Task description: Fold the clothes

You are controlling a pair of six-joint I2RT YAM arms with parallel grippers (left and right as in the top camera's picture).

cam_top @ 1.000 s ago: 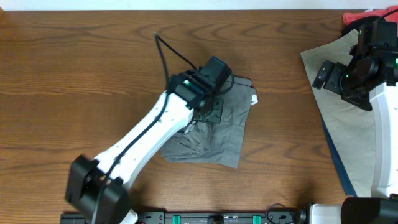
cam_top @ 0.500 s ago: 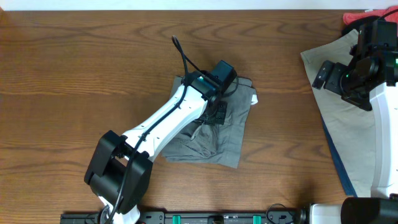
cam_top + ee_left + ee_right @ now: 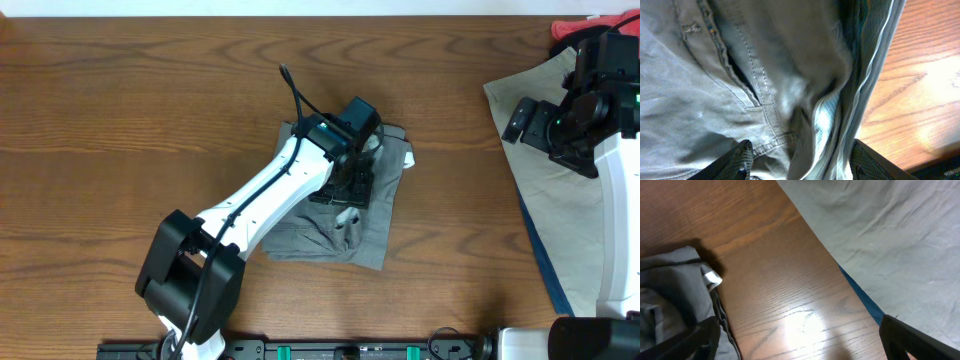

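Three garments on the table [image 3: 150,120]: one grey shorts [image 3: 375,225] mid-table, one beige piece [image 3: 570,200] far right over a blue edge [image 3: 540,255], and one red scrap [image 3: 572,27] in the corner. My left gripper [image 3: 805,160] is down on the grey shorts, fingers [image 3: 742,157] partly open astride a bunched fold, nothing clamped. My right gripper [image 3: 800,330] gapes empty over wood between grey and beige.
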